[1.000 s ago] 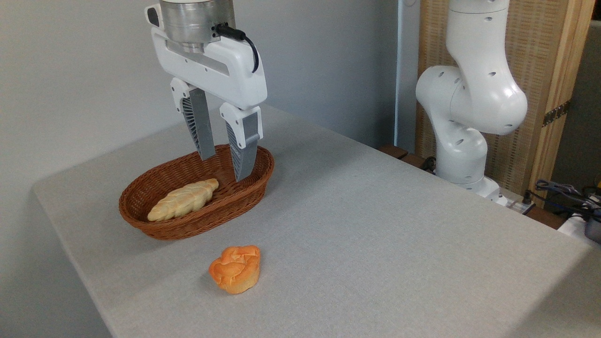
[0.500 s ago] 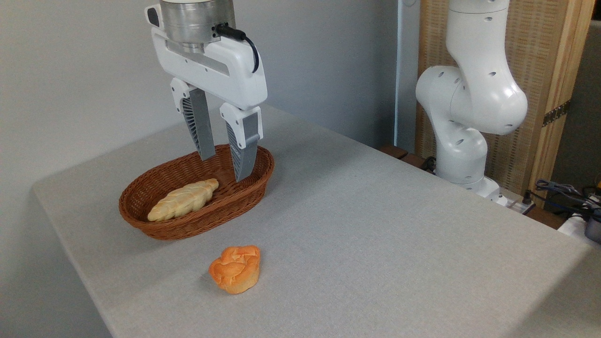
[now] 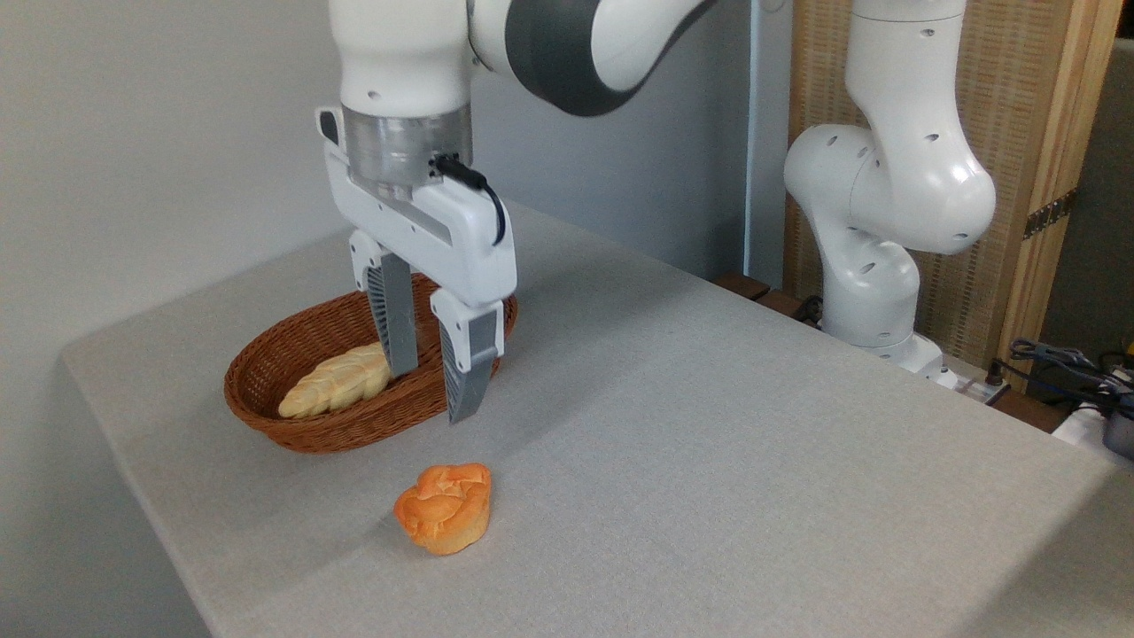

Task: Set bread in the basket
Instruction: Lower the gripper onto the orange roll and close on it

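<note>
Above the basket (image 3: 266, 403) rim, gripper (image 3: 434, 394) gapes (bread (image 3: 444, 508) untouched)

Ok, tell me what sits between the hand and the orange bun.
Nothing: in the fixed camera view only bare grey table separates the open hand from the orange bun. The basket lies behind.

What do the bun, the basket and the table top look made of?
Bun: matte orange, paler on its lower side; it could be foam or plastic, though real bread can't be ruled out. Basket: reddish-brown woven wicker, the weave plain on its wall. Table: covered in light grey cloth with a fine matte texture.
</note>
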{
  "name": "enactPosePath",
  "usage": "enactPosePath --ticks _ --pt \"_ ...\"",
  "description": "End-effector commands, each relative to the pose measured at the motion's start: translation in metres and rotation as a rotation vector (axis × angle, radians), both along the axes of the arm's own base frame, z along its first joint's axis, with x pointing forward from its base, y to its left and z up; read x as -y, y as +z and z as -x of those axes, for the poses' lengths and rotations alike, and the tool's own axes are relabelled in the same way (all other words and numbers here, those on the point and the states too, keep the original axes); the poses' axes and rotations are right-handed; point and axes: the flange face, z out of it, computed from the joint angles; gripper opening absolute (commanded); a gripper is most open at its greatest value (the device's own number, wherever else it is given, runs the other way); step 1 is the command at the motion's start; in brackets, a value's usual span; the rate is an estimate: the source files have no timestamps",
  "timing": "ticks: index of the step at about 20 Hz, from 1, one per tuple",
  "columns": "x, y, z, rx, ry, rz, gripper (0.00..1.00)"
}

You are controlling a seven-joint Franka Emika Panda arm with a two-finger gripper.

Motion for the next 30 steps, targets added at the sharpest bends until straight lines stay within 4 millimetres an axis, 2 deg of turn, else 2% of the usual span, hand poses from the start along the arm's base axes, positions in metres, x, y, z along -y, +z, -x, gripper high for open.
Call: enactPosePath --ticks 1,4,7,12,13,15,16,18,30 --pt "-0.004 -0.034 0.01 0.036 -0.003 -0.001 1.0" --pt "-0.007 -0.058 0.006 0.062 0.008 -0.005 1.0" --pt "-0.007 -0.106 -0.001 0.074 0.002 -0.016 1.0" --pt "-0.002 -0.116 -0.004 0.07 -0.01 -0.018 1.0" --pt "-0.001 -0.116 -0.004 0.07 -0.012 -0.018 0.96" --pt "-0.002 -0.116 -0.004 0.072 -0.013 -0.018 0.57" --pt "-0.002 -0.116 -0.004 0.072 -0.033 -0.021 0.48" --pt "-0.001 -0.116 -0.004 0.069 -0.056 -0.025 0.46" --pt "-0.002 -0.116 -0.004 0.068 -0.057 -0.025 0.47"
